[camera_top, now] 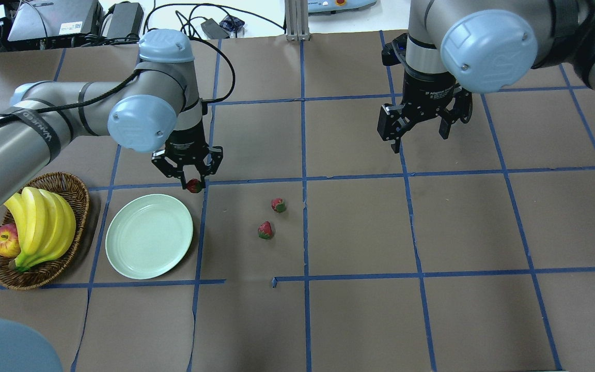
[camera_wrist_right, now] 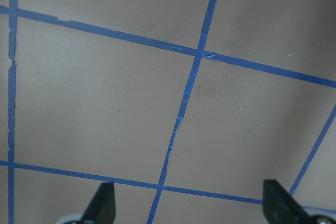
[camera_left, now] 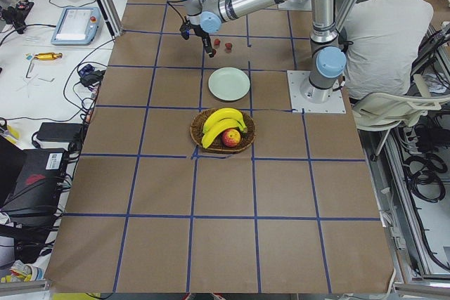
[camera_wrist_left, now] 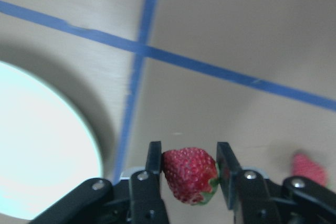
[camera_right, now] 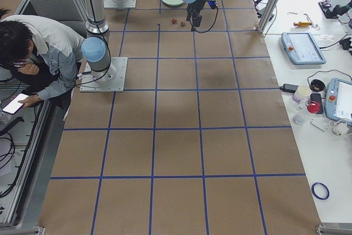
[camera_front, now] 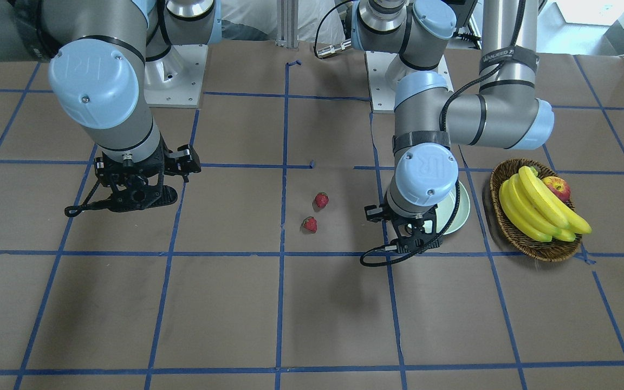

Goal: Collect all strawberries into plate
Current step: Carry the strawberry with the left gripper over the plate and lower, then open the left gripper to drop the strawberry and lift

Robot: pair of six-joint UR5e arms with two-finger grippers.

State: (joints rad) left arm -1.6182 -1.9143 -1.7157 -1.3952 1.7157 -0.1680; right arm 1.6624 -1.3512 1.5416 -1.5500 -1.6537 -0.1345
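Overhead exterior: strawberry (camera_top: 193,185) clamped in left gripper (camera_top: 194,182), just beyond plate (camera_top: 142,243) at its far right rim. Two more strawberries (camera_top: 278,205) (camera_top: 265,230) loose on table to the right, three counted, one plate. Right gripper (camera_top: 419,140) spread apart.

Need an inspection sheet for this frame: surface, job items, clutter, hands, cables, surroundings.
Surface: table covered in brown paper with a blue tape grid.
Job's things: plate empty; one strawberry held just outside its rim; two strawberries loose mid-table.
Clutter: basket with bananas and apple, beside the plate.
Hands: left hand shut on the strawberry; right hand open, empty.
Cables: black cable loops off the left arm.
Surroundings: seated operator; pendants on the side bench.
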